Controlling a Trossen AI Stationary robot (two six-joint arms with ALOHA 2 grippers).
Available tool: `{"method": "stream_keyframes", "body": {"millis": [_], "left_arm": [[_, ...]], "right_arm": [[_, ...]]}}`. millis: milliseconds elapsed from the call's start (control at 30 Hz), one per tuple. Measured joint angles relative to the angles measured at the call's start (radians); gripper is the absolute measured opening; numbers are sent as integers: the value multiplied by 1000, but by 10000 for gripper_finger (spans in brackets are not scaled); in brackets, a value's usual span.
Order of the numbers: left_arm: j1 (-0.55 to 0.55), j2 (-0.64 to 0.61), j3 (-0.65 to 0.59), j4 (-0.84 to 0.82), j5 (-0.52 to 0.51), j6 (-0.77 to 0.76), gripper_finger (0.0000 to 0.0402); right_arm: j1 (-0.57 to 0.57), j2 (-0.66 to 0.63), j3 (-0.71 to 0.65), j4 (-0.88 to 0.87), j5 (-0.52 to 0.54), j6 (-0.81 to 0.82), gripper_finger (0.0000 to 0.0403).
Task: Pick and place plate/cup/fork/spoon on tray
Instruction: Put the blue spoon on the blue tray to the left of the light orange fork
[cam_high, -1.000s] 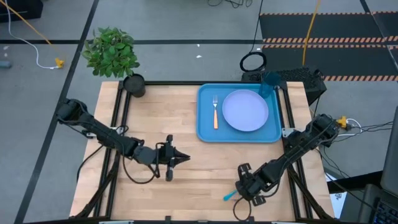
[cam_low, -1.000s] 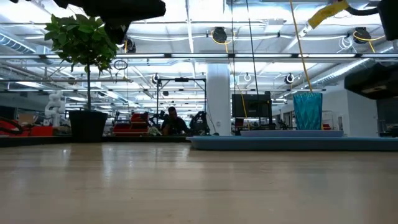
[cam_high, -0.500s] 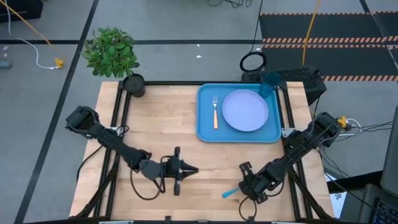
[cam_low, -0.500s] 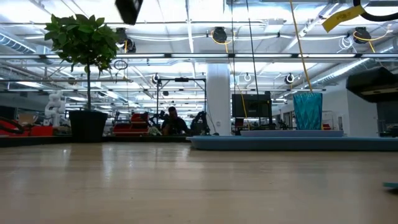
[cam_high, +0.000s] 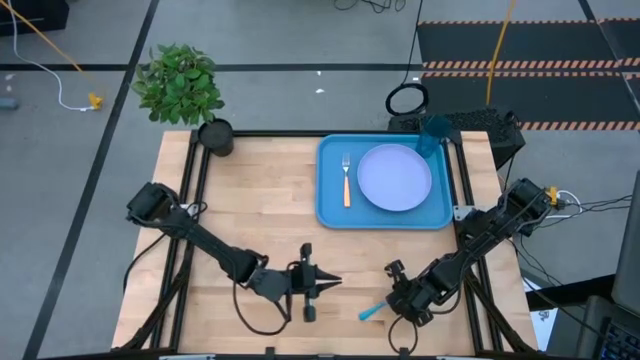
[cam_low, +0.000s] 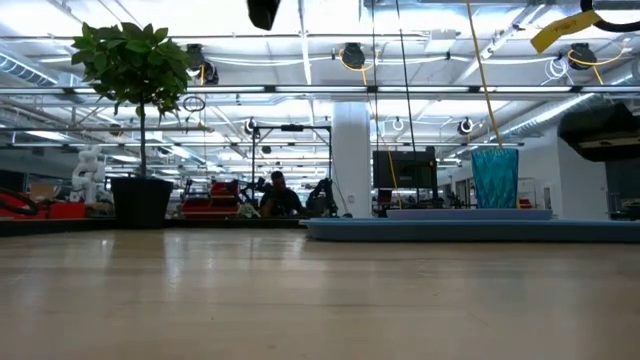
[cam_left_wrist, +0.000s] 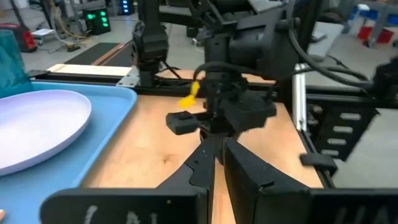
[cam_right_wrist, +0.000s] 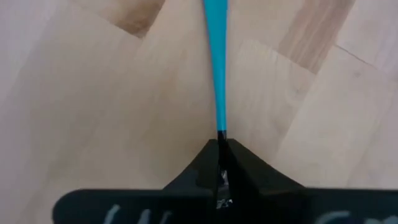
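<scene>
Spoon (cam_high: 372, 312): light blue handle, near the tabletop's front edge, right of centre; handle pinched between the closed fingers of the right end effector (cam_high: 392, 306) (the wrist view shows the fingers meeting on the slim handle, the rest of it running out ahead over the wood).

Tray (cam_high: 331, 190): back right of the tabletop (cam_high: 260, 200). Holds the plate (cam_high: 394, 177), the fork (cam_high: 346, 180) along its left side, and the cup (cam_high: 433, 134) at its back right corner.

Left end effector (cam_high: 328, 284): near the front edge, about mid-width, fingers narrow, holding nothing.

Risks: the grip is thin and sits toward one end of the handle, so the spoon may pivot or slip on the lift. The left end effector sits just beside the right one (a sweep toward the tray could clip it).

Surroundings: potted plant (cam_high: 182, 85) at the back left corner, well clear. Free tray space is narrow beside the plate.
</scene>
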Motion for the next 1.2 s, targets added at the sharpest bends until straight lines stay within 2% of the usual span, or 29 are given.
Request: {"method": "stream_keyframes", "body": {"millis": [200,367,500,700,833,967,1200], "left_arm": [[37,14,24,0,0,36,40],[61,2,24,3,-16,67,75],[104,1,25,-6,-11,18,118],[207,2,24,-130,136,-214,186],[262,1,24,-226,176,-245,217],[315,1,24,-320,181,-249,233],[397,1,24,-396,222,-249,234]], "right_arm": [[-47,-120,25,-48,150,-76,4],[-117,-183,35,-98,265,-235,2],[-184,-199,38,-98,381,-397,2],[-276,-200,37,-83,514,-639,2],[-330,-201,37,-74,588,-742,2],[-378,-201,37,-17,638,-861,2],[-420,-202,38,142,691,-1074,2]]}}
